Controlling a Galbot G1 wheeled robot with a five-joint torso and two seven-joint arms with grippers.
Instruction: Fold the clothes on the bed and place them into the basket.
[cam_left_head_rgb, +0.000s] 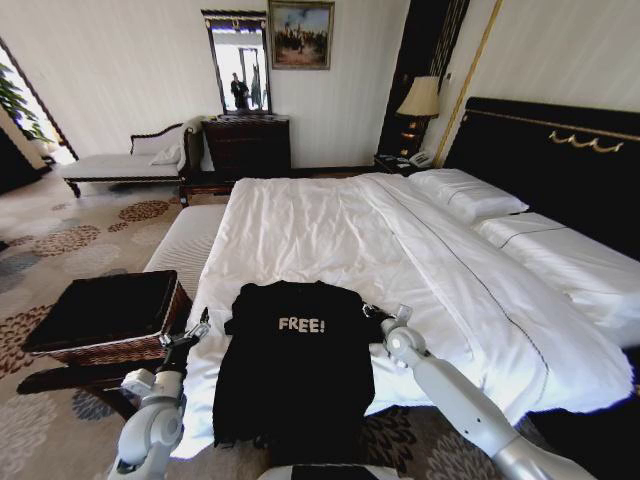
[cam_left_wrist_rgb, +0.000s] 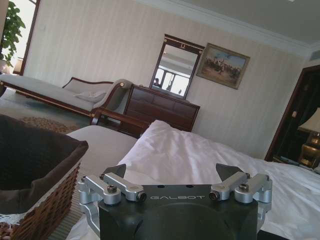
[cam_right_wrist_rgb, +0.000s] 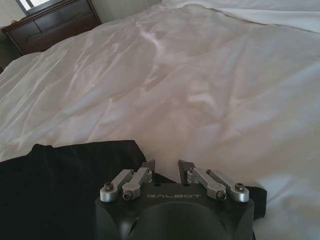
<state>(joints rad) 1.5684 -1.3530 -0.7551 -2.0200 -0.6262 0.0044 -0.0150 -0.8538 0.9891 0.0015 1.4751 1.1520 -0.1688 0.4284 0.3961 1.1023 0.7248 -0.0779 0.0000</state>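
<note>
The black T-shirt (cam_left_head_rgb: 295, 370) with white "FREE!" lettering lies spread flat, chest up, at the near end of the bed (cam_left_head_rgb: 330, 225), its hem hanging over the edge. My left gripper (cam_left_head_rgb: 196, 330) hovers beside the shirt's left sleeve with its fingers (cam_left_wrist_rgb: 120, 172) wide open and nothing between them. My right gripper (cam_left_head_rgb: 386, 317) is at the right sleeve; in the right wrist view its jaws stand narrowly apart over the sleeve's black fabric (cam_right_wrist_rgb: 60, 185) and the white duvet (cam_right_wrist_rgb: 200, 75). The wicker basket (cam_left_head_rgb: 105, 315) with black lining stands to the left of the bed, also close by as basket (cam_left_wrist_rgb: 35, 175).
The basket rests on a dark low stand (cam_left_head_rgb: 75, 378). A pale striped bench (cam_left_head_rgb: 185, 240) lies along the bed's left side. Pillows (cam_left_head_rgb: 465, 195) and the black headboard (cam_left_head_rgb: 560, 170) are at the right. A dresser (cam_left_head_rgb: 245, 145) and chaise (cam_left_head_rgb: 120, 165) stand against the far wall.
</note>
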